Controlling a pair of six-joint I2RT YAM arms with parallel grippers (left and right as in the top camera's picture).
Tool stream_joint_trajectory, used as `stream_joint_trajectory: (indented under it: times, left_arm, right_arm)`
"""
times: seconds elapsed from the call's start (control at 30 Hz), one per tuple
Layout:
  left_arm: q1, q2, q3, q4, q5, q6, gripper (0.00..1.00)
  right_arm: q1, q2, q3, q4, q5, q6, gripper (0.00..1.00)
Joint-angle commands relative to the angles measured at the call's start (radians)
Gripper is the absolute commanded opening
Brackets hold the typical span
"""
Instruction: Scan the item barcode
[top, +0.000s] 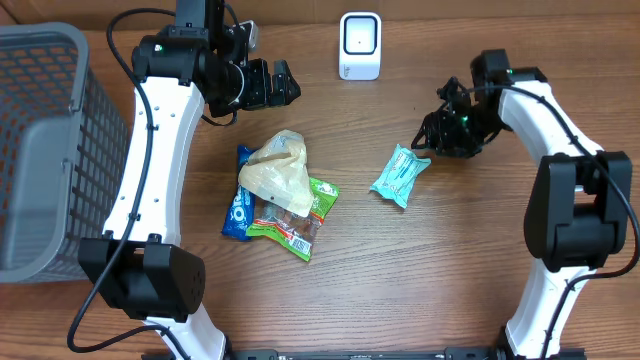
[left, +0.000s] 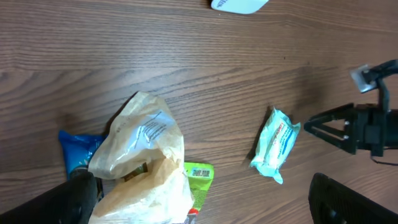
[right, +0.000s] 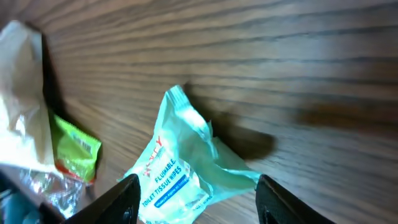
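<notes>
The right gripper (right: 196, 186) has its 2 jaws spread and empty. The wipes pack (top: 400, 174) lies flat just ahead, between them.

The teal wipes packet (right: 180, 177) reads "FLUSHABLE TOILET TISSUE WIPES" in blue; other print is illegible.

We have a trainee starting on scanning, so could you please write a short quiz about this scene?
1. True or false: the right claw is gripping the teal wipes pack.
2. Which packet lies on top of the others? A blue packet; B beige bag; C green packet.
3. Fill in: the grey basket stands on the robot's ____ side.
Key: 1 false; 2 B; 3 left.
</notes>
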Motion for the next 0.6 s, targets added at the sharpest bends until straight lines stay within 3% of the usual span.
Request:
stream_joint_trajectory:
  times: [0.0, 0.23, 0.57]
  left_arm:
    - [-0.005, 0.002, 0.019, 0.001, -0.007, 0.009, 1.0]
    - [-0.005, 0.002, 0.019, 0.001, -0.007, 0.008, 1.0]
    - [-0.005, 0.002, 0.019, 0.001, -0.007, 0.009, 1.0]
  right_arm:
    - [-0.006, -0.007, -0.075, 0.046, -0.1, -0.091, 0.61]
    - [-0.006, -0.005, -0.202, 0.161, -0.12, -0.094, 0.6]
    - [0.0, -0.005, -0.23, 0.17, -0.053, -0.146, 0.59]
